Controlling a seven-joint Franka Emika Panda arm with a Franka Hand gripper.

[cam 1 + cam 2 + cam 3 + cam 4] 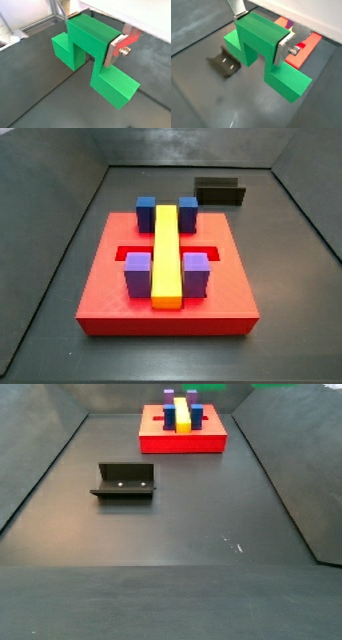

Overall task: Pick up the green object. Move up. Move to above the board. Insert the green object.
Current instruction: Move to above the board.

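Note:
In both wrist views my gripper (pixel 93 34) (pixel 262 31) is shut on the green object (pixel 90 40) (pixel 261 37). Its silver fingers (pixel 115 49) (pixel 282 47) press the two sides of the raised centre cube. The two lower side cubes hang below, off the dark floor. A corner of the red board (pixel 299 56) shows just behind the green object. In both side views the board (pixel 107 293) (pixel 160 442) lies flat, carrying a yellow bar (pixel 166 253), blue cubes (pixel 146 210) and purple cubes (pixel 138 275). A green sliver (pixel 281 385) touches a side view's upper edge; the gripper itself does not show there.
The dark fixture (pixel 226 61) (pixel 124 481) (pixel 219 191) stands on the floor apart from the board. Grey walls (pixel 60 248) (pixel 40 474) close in the dark floor on the sides.

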